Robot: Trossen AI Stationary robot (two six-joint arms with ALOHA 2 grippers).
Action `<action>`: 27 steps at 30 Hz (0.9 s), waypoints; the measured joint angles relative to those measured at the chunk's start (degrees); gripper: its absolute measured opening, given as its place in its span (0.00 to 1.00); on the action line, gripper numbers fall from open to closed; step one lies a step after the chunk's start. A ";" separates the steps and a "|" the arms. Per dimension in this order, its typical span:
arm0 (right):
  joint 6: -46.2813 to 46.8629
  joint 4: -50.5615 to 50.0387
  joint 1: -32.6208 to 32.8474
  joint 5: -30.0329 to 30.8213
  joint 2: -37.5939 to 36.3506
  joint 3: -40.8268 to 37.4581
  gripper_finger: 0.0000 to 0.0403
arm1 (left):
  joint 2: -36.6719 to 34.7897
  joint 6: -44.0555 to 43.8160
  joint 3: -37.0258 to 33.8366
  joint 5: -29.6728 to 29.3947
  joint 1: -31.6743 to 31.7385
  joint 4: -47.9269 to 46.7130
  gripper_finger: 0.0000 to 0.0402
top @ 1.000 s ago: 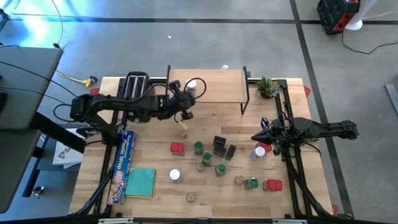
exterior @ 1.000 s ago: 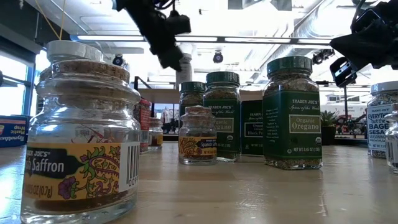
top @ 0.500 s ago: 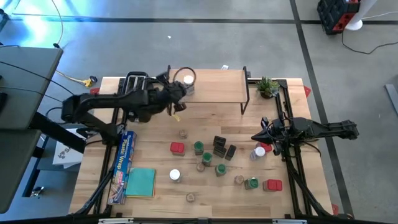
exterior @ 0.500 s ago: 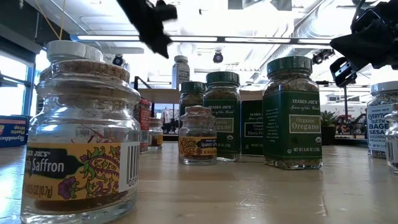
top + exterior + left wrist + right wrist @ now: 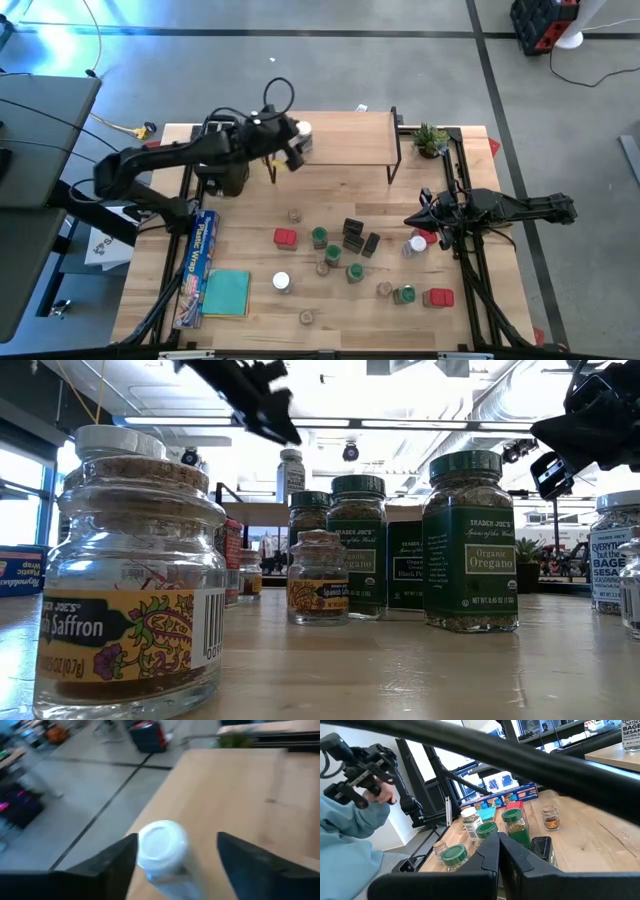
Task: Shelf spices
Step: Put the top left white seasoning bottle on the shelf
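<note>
Setting a white-lidded jar (image 5: 303, 130) on the shelf (image 5: 350, 140), at its left end toward the far edge. Holding the left gripper (image 5: 288, 137) over that end, with the fingers (image 5: 115, 862) spread wide on either side of the jar and, judging by the left wrist view, not pressing on it. Showing the jar upright on the wooden top in the low view, apart from the dark fingers above it.

Resting the right gripper (image 5: 418, 220) over the right side of the surface (image 5: 250, 205), fingers closed on nothing. Leaving the other spices (image 5: 345, 245) scattered across the middle and near parts of the surface, well apart from the shelf.

Finishing the release well, as a judgement:
- keeping the fingers fully spread;
- rising straight up until both tips are above the lid before swinging back toward the surface;
- avoiding any sideways sweep capable of tipping so tall and narrow a jar;
- placing later jars progressively to the right, keeping arriving fingers high in the reach across jars already standing.
</note>
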 joint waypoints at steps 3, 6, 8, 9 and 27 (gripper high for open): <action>0.00 0.00 0.00 -0.02 0.00 0.00 0.00 | 3.34 -0.63 0.01 -5.01 0.59 3.49 0.80; 0.00 0.00 0.00 -0.01 0.00 0.00 0.00 | 5.27 -0.83 -0.01 -9.06 0.57 5.09 0.82; 0.02 0.00 0.00 -0.01 0.00 0.00 0.00 | 5.53 -1.04 -0.01 -9.01 0.57 5.15 0.82; 0.01 0.00 0.00 -0.01 0.00 0.00 0.00 | 5.53 -1.45 -0.01 -8.74 0.58 5.20 0.82; 0.01 -0.01 0.00 -0.01 0.00 0.00 0.00 | 2.37 -2.73 -0.01 -2.06 2.35 2.78 0.46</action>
